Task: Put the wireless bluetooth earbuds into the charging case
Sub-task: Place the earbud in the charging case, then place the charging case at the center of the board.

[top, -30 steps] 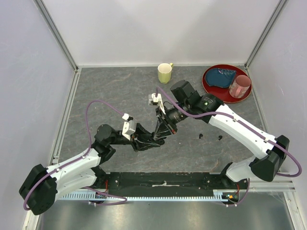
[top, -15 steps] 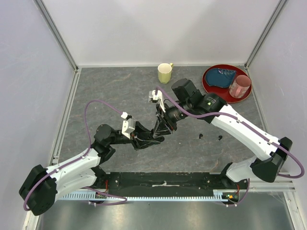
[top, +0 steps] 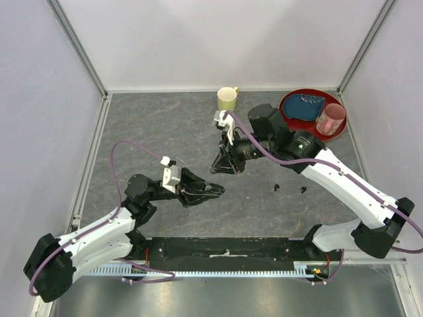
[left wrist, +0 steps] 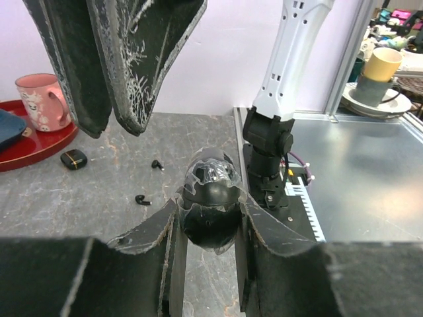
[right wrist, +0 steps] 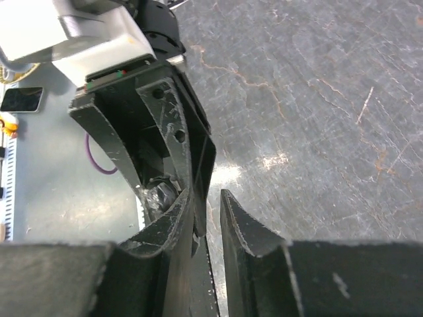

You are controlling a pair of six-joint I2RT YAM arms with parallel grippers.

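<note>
My left claw [left wrist: 211, 212] clamps the charging case [left wrist: 210, 188].
Right claw [right wrist: 209, 198] narrowly parted, empty, hovering close; two earbuds [left wrist: 141, 199] lie on the counter [left wrist: 92, 191].

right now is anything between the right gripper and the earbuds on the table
Nothing visible does. The right gripper hangs to the left of the two earbuds, and only bare table lies between them.

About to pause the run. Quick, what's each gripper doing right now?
Left gripper: closed on the charging case.
Right gripper: slightly open, holding nothing.
</note>
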